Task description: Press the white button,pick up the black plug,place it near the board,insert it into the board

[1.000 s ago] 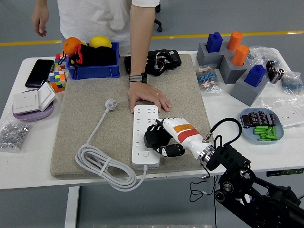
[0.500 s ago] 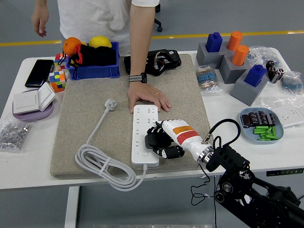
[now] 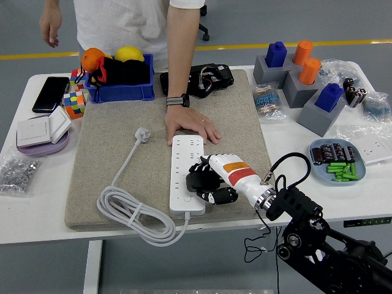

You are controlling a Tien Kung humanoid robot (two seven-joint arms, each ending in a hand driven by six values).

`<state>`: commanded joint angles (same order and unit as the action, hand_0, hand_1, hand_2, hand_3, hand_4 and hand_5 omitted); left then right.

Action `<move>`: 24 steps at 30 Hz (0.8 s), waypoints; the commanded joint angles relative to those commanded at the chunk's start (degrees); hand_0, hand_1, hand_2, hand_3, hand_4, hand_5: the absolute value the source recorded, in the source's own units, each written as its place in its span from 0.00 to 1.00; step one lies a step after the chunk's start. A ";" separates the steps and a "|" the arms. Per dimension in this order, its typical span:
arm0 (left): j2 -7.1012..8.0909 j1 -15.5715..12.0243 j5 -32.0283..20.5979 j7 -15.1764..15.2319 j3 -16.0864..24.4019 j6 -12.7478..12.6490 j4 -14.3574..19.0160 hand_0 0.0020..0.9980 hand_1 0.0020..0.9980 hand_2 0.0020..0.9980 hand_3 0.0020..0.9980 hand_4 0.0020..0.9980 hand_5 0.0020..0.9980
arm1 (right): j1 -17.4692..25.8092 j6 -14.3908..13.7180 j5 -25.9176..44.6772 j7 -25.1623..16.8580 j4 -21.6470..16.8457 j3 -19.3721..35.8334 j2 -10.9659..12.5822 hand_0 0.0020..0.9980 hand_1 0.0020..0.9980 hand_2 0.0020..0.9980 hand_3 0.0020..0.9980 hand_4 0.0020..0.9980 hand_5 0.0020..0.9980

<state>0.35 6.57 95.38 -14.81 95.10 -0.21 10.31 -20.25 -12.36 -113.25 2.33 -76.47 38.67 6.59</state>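
Nearby, hand (image 3: 207, 181) grips black plug (image 3: 197, 180) (compact).

Right hand (image 3: 205, 182) holds black plug, fingers curled.

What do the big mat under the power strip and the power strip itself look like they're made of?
The mat looks like felt or a similar pressed fabric: grey-beige, matte, with a fuzzy, speckled surface. The power strip looks like moulded white plastic: smooth, slightly glossy, with crisp edges and socket holes. Its coiled cord looks rubbery or vinyl-sheathed.
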 joint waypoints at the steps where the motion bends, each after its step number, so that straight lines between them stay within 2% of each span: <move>1: 0.00 0.00 -0.01 -0.01 -0.01 0.00 0.00 0.47 0.49 0.51 0.58 0.59 0.27 | 0.00 0.02 0.02 -0.01 0.03 0.03 0.01 0.46 0.45 0.48 0.57 0.83 0.00; 15: -0.01 0.09 0.01 0.02 0.04 -0.01 0.00 0.47 0.50 0.51 0.58 0.59 0.27 | -0.07 0.28 1.02 -0.36 0.54 0.31 0.00 0.48 0.48 0.51 0.59 0.81 0.00; 16: -0.01 0.09 -0.03 0.01 0.00 -0.01 0.00 0.47 0.50 0.51 0.58 0.59 0.27 | -0.06 0.34 1.13 -0.42 0.56 0.33 -0.01 0.50 0.52 0.55 0.59 0.77 0.00; 21: -0.03 0.08 0.06 0.00 0.07 0.00 0.00 0.47 0.50 0.51 0.58 0.59 0.27 | -0.07 0.64 1.67 -0.74 0.64 0.39 -0.03 0.50 0.52 0.55 0.59 0.77 0.00; 22: -0.03 0.08 0.08 -0.01 0.07 0.01 0.00 0.47 0.50 0.51 0.58 0.59 0.27 | -0.07 0.78 1.76 -0.83 0.67 0.44 -0.04 0.58 0.58 0.57 0.61 0.76 0.00; 24: -0.03 0.09 0.07 -0.02 0.09 0.02 0.00 0.47 0.50 0.51 0.58 0.59 0.27 | -0.07 1.01 1.99 -1.00 0.70 0.50 -0.04 0.58 0.58 0.57 0.61 0.76 0.00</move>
<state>0.32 6.66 95.45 -14.83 95.18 -0.19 10.31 -20.33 -11.35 -111.27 1.33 -75.77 39.17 6.55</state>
